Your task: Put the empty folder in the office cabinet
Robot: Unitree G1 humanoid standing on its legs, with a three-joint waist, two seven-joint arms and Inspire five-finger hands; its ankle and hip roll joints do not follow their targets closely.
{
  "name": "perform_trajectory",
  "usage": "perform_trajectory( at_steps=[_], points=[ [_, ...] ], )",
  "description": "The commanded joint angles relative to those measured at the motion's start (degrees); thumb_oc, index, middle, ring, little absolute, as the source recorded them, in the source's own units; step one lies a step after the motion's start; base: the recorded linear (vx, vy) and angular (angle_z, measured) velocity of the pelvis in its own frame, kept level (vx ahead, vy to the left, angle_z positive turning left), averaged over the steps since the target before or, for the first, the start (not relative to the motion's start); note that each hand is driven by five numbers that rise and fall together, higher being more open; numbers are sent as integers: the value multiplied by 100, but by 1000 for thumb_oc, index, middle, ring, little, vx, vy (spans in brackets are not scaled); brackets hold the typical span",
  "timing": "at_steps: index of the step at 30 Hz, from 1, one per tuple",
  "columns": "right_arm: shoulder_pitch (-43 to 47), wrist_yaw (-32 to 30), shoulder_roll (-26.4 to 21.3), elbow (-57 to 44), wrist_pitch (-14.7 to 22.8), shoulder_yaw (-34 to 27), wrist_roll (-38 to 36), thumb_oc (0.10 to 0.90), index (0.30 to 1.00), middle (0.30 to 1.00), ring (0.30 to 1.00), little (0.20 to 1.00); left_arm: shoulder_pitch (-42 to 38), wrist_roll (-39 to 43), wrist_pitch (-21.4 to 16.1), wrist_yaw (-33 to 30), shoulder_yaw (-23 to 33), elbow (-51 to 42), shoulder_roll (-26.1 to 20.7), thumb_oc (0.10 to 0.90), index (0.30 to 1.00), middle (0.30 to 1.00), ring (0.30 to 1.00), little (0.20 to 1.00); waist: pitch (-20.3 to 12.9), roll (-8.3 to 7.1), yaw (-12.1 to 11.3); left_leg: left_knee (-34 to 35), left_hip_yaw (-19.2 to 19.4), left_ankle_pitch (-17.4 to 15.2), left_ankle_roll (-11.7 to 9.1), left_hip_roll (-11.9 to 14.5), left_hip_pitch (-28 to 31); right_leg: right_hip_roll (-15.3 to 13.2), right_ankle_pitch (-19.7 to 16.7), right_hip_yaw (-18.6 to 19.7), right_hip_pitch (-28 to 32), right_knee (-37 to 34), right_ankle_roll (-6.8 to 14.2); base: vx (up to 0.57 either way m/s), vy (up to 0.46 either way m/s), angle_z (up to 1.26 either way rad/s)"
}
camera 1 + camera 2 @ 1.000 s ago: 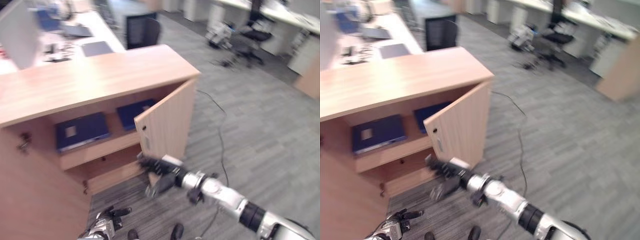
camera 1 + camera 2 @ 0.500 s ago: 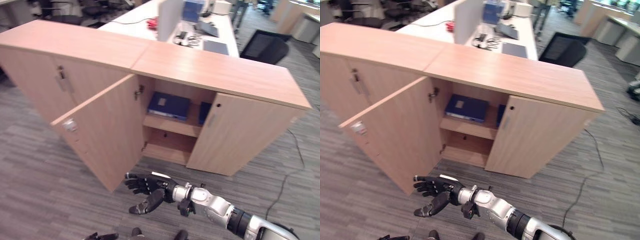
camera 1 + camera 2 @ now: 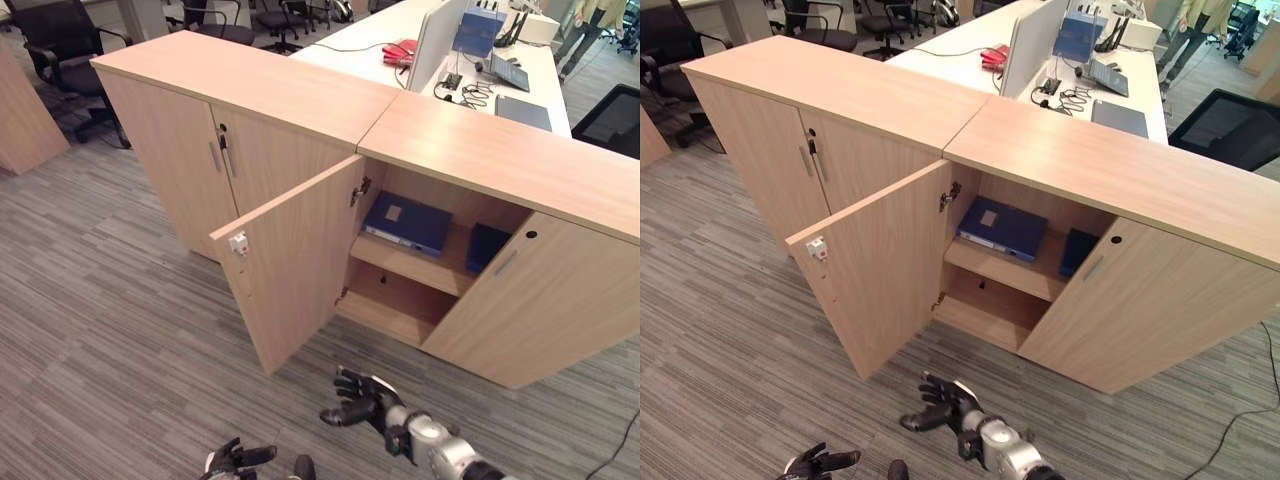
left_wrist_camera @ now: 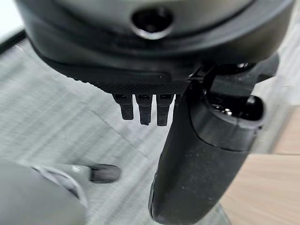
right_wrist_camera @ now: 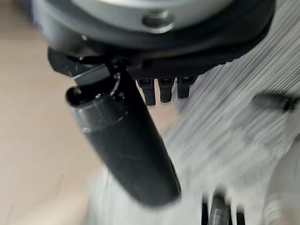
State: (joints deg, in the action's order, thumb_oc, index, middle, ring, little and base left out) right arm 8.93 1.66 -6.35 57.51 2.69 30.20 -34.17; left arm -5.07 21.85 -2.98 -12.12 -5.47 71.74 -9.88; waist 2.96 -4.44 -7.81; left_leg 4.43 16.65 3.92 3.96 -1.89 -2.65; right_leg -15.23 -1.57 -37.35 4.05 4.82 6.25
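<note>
1. Found the office cabinet (image 3: pixel 480 150) on the right of a row of two wooden units, on grey striped carpet (image 3: pixel 120 330).
2. Saw its left door (image 3: pixel 290 270) swung wide open toward the near left, with a small white latch near the top outer corner.
3. Saw its right door (image 3: pixel 540 310) covering the right part of the opening.
4. Located the blue folder (image 3: pixel 407 222) lying flat on the upper shelf (image 3: pixel 400 262) inside, at the left of the opening, white label facing up, touched by neither hand.
5. Noted a second blue folder (image 3: pixel 488 245) on the same shelf just to the right, partly hidden behind the right door.
6. Saw nothing stored in the part of the lower compartment (image 3: pixel 395 305) that was visible.
7. Found the right hand (image 3: pixel 362 398) low over the carpet, near of the open cabinet and well apart from it, fingers spread loose, thumb out, grasping nothing.
8. Found the left hand (image 3: pixel 235 460) at the near edge, left of the right hand, likewise released and holding nothing, over the carpet.
9. Noted the neighbouring cabinet (image 3: pixel 180 150) on the left with both doors closed.
10. Noted a white desk (image 3: pixel 370 40) beyond the cabinets with a red item (image 3: pixel 400 50) and a blue box (image 3: pixel 478 32) on it, and dark office chairs (image 3: pixel 50 40) at the far left.
</note>
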Motion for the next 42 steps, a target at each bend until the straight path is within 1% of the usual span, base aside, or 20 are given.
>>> perform_trajectory(
  at_steps=[1, 2, 3, 4, 5, 6, 7, 8, 9, 11, 14, 18, 20, 27, 31, 32, 33, 35, 37, 42],
  points=[
    [354, -667, -136, 863, 52, -529, 551, 800, 900, 900, 900, 900, -617, -215, -197, -268, -317, 207, -210, 800, 900, 900, 900, 900, 211, 174, -108, 57, -570, -679, -277, -194, 289, -328, 274, 132, 62, 529, 276, 44, 111, 24],
    [358, -665, -134, 867, 54, -532, 552, 800, 900, 900, 900, 900, -621, -214, -197, -268, -318, 207, -211, 800, 900, 900, 900, 900, 215, 172, -110, 57, -569, -679, -277, -195, 291, -332, 277, 133, 61, 535, 276, 51, 103, 23],
    [299, -847, -215, 1245, 26, -894, 595, 800, 900, 900, 900, 900, -741, -348, -221, -284, -445, 108, -334, 800, 900, 900, 900, 900, 234, 240, -31, 57, -707, -686, -247, -235, 298, -373, 251, 307, 18, 719, 259, 61, 160, 38],
    [179, -843, -486, 1734, -74, -1418, 766, 800, 900, 900, 900, 900, -881, -493, -225, -65, -442, -262, -1069, 800, 900, 900, 900, 900, 264, 408, 115, 57, -925, -719, -189, -302, 335, -325, 300, 906, -197, 1006, 221, 61, 159, 57],
    [195, -834, -481, 1753, -67, -1429, 770, 800, 900, 900, 900, 900, -887, -492, -221, -58, -445, -265, -1077, 800, 900, 900, 900, 900, 266, 401, 99, 57, -914, -724, -190, -301, 331, -330, 313, 924, -220, 1031, 219, 90, 181, 101],
    [1, -797, -563, 1915, -121, -1599, 884, 800, 900, 900, 900, 900, -1046, -665, -243, 44, -580, -614, -1335, 800, 900, 900, 900, 900, 282, 525, 271, 57, -1076, -732, -172, -310, 392, -59, 556, 1601, -457, 1021, 124, 53, 70, 95],
    [0, -795, -563, 1914, -122, -1603, 886, 800, 900, 900, 900, 900, -1045, -666, -238, 45, -582, -618, -1336, 800, 900, 900, 900, 900, 281, 524, 259, 57, -1068, -737, -176, -305, 394, -55, 568, 1611, -465, 1032, 117, 13, 104, 94],
    [-105, -806, -602, 2009, -124, -1690, 912, 800, 900, 900, 900, 900, -1190, -750, -248, 103, -673, -780, -1379, 800, 900, 900, 900, 900, 295, 597, 348, 57, -1113, -641, -137, -301, 347, 107, 508, 1815, -649, 941, 43, -10, 16, 43],
    [-284, -771, -614, 2033, -130, -1758, 992, 800, 900, 900, 900, 900, -1389, -775, -268, 174, -730, -893, -1452, 800, 900, 900, 900, 900, 349, 621, 539, 57, -1259, -635, -133, -325, 385, 408, 450, 2221, -874, 710, 74, -8, -2, 31],
    [-448, -731, -646, 2023, -143, -1776, 1099, 800, 900, 900, 900, 900, -1625, -743, -232, 215, -720, -859, -1555, 800, 900, 900, 900, 900, 395, 574, 713, 57, -1358, -624, -139, -371, 391, 746, 307, 2559, -1008, 274, 104, 42, -59, 35],
    [-628, -672, -645, 2208, -230, -1898, 1304, 800, 900, 900, 900, 900, -1857, -378, -153, 217, -396, -755, -1573, 800, 900, 900, 900, 900, 294, 513, 769, 57, -1351, -640, -155, -424, 390, 858, 117, 2632, -760, -319, 220, 62, -40, 23],
    [-833, -543, -633, 2320, -269, -1990, 1383, 800, 900, 900, 900, 900, -1742, -297, -147, 283, -200, -1031, -1674, 800, 900, 900, 900, 900, 110, 523, 755, 57, -1214, -687, -199, -362, 430, 952, 31, 2657, -552, -696, 228, 100, -36, -5],
    [-957, -496, -648, 2308, -244, -2126, 1335, 800, 900, 900, 900, 900, -1637, -612, -123, 285, -199, -1654, -1899, 800, 900, 900, 900, 900, 50, 505, 781, 57, -1171, -703, -228, -309, 465, 1001, 8, 2663, -437, -838, 222, 70, -48, -12],
    [-1163, -410, -704, 2178, -135, -2197, 1292, 800, 900, 900, 900, 900, -1854, -1362, -82, 437, -581, -2104, -2353, 800, 900, 900, 900, 900, -31, 440, 927, 57, -1012, -773, -293, -209, 575, 1050, 14, 2690, -257, -982, 228, 50, -42, -11],
    [-1193, -380, -747, 2188, -132, -2181, 1312, 800, 900, 900, 900, 900, -2239, -1405, -83, 557, -858, -1899, -2425, 800, 900, 900, 900, 900, -77, 433, 1016, 57, -930, -810, -307, -181, 619, 1067, 30, 2729, -230, -982, 233, 20, -13, -6],
    [-1202, -349, -793, 2168, -117, -2109, 1314, 800, 900, 900, 900, 900, -2811, -1416, -74, 599, -1153, -1174, -2395, 800, 900, 900, 900, 900, -132, 432, 1148, 57, -831, -842, -317, -152, 665, 1086, 35, 2822, -224, -982, 240, 26, -8, -10],
    [-1200, -349, -791, 2168, -117, -2115, 1314, 800, 900, 900, 900, 900, -2824, -1413, -81, 599, -1161, -1161, -2392, 800, 900, 900, 900, 900, -127, 431, 1140, 57, -827, -843, -317, -152, 667, 1087, 34, 2825, -223, -982, 240, 38, -10, -11],
    [-1191, -336, -842, 2161, -113, -2023, 1288, 800, 900, 900, 900, 900, -3428, -1115, -19, 693, -1244, -220, -2211, 800, 900, 900, 900, 900, -188, 427, 1272, 57, -741, -869, -326, -129, 704, 1116, 35, 2910, -233, -982, 241, 28, -6, -28],
    [-1205, -324, -850, 2148, -111, -1957, 1287, 800, 900, 900, 900, 900, -3765, -1043, 25, 727, -1290, 174, -2169, 800, 900, 900, 900, 900, -211, 428, 1348, 57, -659, -893, -329, -111, 736, 1142, 22, 2985, -239, -982, 243, 19, -2, -18],
    [-1250, -314, -873, 2158, -93, -1948, 1225, 800, 900, 900, 900, 900, -4132, -939, 5, 784, -1372, 262, -2154, 800, 900, 900, 900, 900, -246, 397, 1425, 57, -524, -930, -336, -71, 774, 1177, -1, 3082, -260, -982, 260, 9, -8, -16]
  ],
)
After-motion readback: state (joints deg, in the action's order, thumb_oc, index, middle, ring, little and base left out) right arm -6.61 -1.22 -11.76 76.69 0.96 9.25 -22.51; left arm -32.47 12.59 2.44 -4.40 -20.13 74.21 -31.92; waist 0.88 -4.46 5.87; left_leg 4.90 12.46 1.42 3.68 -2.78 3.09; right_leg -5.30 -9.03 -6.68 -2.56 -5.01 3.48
